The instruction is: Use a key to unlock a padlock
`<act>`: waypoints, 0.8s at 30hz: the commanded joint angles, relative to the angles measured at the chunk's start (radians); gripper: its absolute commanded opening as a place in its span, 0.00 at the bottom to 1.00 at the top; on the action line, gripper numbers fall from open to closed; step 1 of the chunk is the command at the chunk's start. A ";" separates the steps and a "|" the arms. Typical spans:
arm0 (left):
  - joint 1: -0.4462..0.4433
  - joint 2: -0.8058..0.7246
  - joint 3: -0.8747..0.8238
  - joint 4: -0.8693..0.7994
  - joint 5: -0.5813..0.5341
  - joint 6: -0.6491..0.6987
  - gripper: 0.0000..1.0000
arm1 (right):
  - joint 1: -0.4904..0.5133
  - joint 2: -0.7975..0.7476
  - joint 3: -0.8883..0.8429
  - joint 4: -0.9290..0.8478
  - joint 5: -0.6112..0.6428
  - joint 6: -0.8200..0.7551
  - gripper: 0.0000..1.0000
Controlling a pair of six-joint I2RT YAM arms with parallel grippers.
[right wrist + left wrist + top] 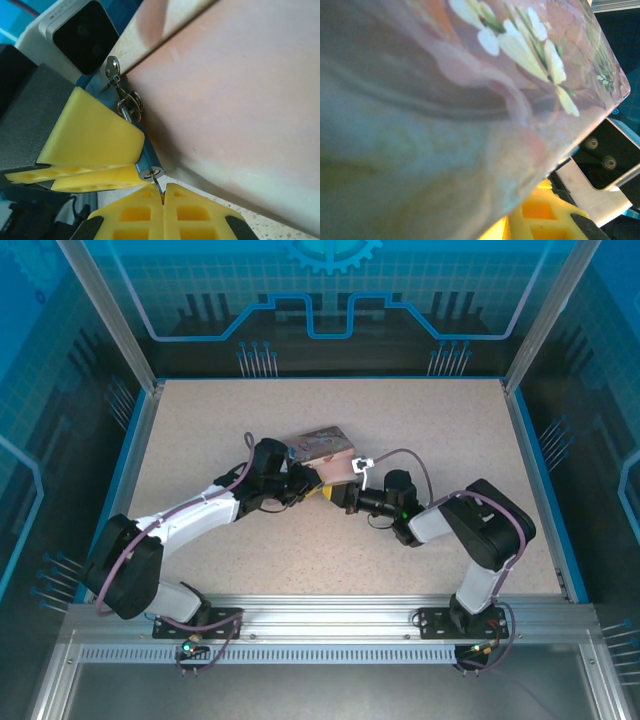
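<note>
Right wrist view: at lower centre the right gripper [163, 196] has its jaws pressed together on the key [158, 186], whose tip is in the padlock [146, 165]. The left gripper [131, 166] jaws clamp the padlock's blue body. A metal latch lies against the pink tin [240, 100], which rests on the speckled counter [272, 222].

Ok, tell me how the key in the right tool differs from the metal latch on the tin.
The thin silver key is pinched in the right tool, its tip at the blue padlock's keyhole. The silver latch sits ungripped on the pink tin. The held one shows edge-on, while the latch shows its round end. Both are small silver metal.
</note>
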 commanded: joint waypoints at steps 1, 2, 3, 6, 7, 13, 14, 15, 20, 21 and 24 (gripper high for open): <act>-0.003 -0.034 -0.014 0.092 0.046 0.058 0.00 | -0.005 0.013 0.004 0.163 -0.027 0.184 0.00; -0.003 -0.034 -0.020 0.097 0.044 0.061 0.00 | -0.005 0.015 0.006 0.174 -0.025 0.209 0.00; -0.003 -0.034 -0.028 0.110 0.045 0.062 0.00 | -0.005 0.016 0.008 0.187 -0.023 0.233 0.00; -0.004 -0.032 -0.057 0.167 0.057 0.055 0.00 | -0.009 0.022 0.029 0.209 -0.027 0.311 0.00; -0.005 -0.031 -0.067 0.184 0.063 0.055 0.00 | -0.009 0.026 0.042 0.206 -0.032 0.338 0.00; -0.005 -0.044 -0.102 0.227 0.059 0.080 0.00 | -0.011 0.050 0.082 0.225 -0.037 0.487 0.00; -0.004 -0.046 -0.108 0.235 0.056 0.082 0.00 | -0.009 0.051 0.084 0.234 -0.033 0.507 0.00; -0.005 -0.046 -0.113 0.244 0.056 0.082 0.00 | -0.009 0.051 0.087 0.237 -0.032 0.523 0.00; -0.005 -0.040 -0.135 0.288 0.061 0.085 0.00 | -0.006 0.044 0.093 0.237 -0.020 0.580 0.00; -0.005 -0.038 -0.138 0.295 0.061 0.083 0.00 | -0.005 0.044 0.093 0.237 -0.019 0.590 0.00; -0.004 -0.037 -0.144 0.310 0.060 0.080 0.00 | -0.005 0.047 0.098 0.237 -0.016 0.629 0.00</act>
